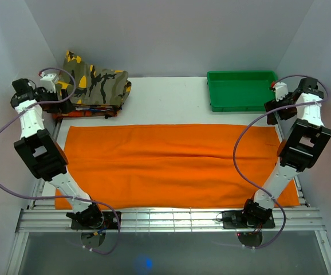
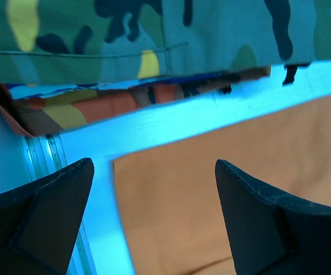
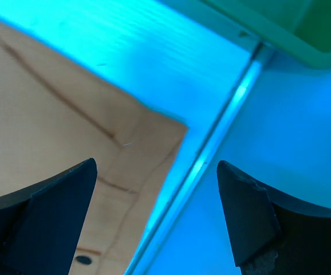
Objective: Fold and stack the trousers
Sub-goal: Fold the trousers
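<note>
White table (image 1: 165, 100) bears orange trousers (image 1: 171, 166) folded flat, wide.

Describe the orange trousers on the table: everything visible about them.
The trousers are plain bright-orange soft cloth, laid flat as one wide rectangle across the table, with a faint lengthwise crease along the middle. Their far corners lie square, with bare table beyond them; the near edge reaches the table's front edge. The left gripper and the right gripper hover open over the two far corners, holding nothing, seemingly clear of the cloth.
</note>
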Tool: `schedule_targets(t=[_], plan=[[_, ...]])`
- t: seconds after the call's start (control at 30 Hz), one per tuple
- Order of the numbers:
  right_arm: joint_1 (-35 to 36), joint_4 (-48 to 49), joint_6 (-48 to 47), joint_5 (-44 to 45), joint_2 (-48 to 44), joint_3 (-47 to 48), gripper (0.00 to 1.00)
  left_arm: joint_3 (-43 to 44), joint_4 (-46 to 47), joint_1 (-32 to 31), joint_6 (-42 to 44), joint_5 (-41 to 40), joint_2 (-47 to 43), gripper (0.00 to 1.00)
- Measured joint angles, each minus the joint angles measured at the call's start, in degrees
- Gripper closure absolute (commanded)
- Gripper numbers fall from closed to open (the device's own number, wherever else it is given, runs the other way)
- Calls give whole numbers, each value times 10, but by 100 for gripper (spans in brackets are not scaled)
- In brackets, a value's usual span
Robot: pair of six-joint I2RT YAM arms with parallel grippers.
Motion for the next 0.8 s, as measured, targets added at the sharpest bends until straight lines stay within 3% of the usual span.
schedule_targets(t=[0.17, 0.33, 0.53, 0.8], plan=[[-19, 7, 31, 29, 99, 73, 2, -3, 56, 30, -54, 59, 10, 2], [-19, -7, 12, 35, 177, 110, 11, 37, 51, 29, -53, 98, 61, 8], [-13, -22, -49, 25, 194, 119, 20, 54, 34, 31, -37, 121, 104, 14], [-9, -38, -85, 8, 197, 118, 44, 84, 17, 39, -24, 124, 125, 17]])
